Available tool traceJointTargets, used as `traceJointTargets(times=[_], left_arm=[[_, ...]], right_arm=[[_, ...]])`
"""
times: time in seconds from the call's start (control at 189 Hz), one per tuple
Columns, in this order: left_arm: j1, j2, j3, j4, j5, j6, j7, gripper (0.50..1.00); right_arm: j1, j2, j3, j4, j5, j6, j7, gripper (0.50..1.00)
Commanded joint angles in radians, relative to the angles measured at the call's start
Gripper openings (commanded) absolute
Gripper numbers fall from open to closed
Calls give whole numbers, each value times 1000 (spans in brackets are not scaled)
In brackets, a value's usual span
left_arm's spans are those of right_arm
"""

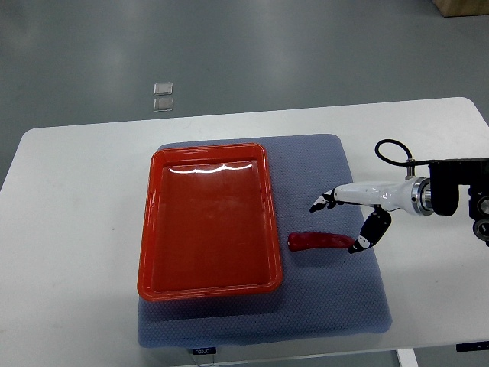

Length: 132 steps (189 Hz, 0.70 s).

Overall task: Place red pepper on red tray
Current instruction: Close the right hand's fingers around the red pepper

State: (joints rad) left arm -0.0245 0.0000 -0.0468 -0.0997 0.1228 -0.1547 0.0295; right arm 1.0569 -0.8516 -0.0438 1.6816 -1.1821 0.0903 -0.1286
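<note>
Pepper (317, 241), glossy, elongated, beside smooth rectangular tray (157, 229); hand (353, 208) spread.

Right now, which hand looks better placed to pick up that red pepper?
The right hand. Its fingers are spread open just above and beside the red pepper, which lies on the blue mat right of the red tray. No left hand shows in the picture.
</note>
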Motion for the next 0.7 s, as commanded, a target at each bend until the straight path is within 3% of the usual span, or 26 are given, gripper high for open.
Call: traceJointTargets(times=[0.0, 0.18, 0.693], left_arm=[[0, 0, -1, 0, 0, 0, 1, 1000], [0, 0, -1, 0, 0, 0, 1, 1000], [0, 0, -1, 0, 0, 0, 0, 1000]], right_arm=[[-25, 6, -4, 3, -4, -57, 0, 854], [-46, 43, -2, 12, 6, -147, 1, 838], [-77, 126, -5, 12, 55, -182, -2, 836]])
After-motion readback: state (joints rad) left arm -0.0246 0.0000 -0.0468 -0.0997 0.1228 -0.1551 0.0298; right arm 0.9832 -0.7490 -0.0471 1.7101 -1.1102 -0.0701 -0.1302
